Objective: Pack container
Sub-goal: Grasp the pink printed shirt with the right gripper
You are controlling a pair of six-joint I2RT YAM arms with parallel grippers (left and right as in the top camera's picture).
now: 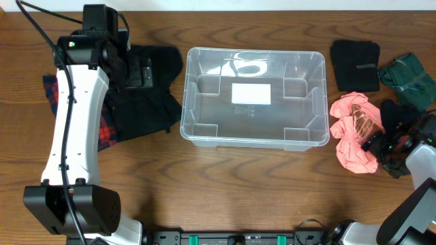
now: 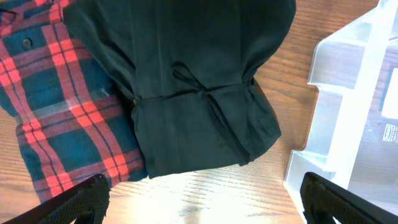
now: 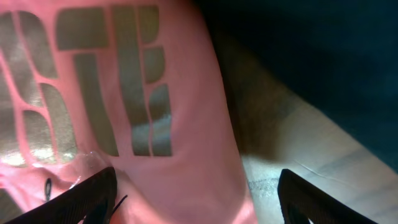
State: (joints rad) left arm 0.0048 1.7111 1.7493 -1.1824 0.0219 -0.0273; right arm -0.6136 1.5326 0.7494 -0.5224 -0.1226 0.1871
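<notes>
The clear container (image 1: pixel 204 95) stands empty mid-table, a white label on its base; its corner (image 2: pixel 354 112) shows in the left wrist view. My left gripper (image 1: pixel 139 71) hovers over a black garment (image 1: pixel 146 102) just left of the bin. It is open (image 2: pixel 202 205), with bare wood between its fingers. At the right, my right gripper (image 1: pixel 378 143) sits low on a pink garment (image 1: pixel 354 129). Its jaws stand wide (image 3: pixel 199 199). The pink cloth with grey lettering (image 3: pixel 124 93) lies between them on the left finger's side, and the right finger (image 3: pixel 317 199) is clear of it.
A red and teal plaid garment (image 1: pixel 105 129) lies under the black one, seen close in the left wrist view (image 2: pixel 62 106). A folded black garment (image 1: pixel 355 64), a green one (image 1: pixel 409 78) and another dark one (image 1: pixel 402 112) lie at the far right.
</notes>
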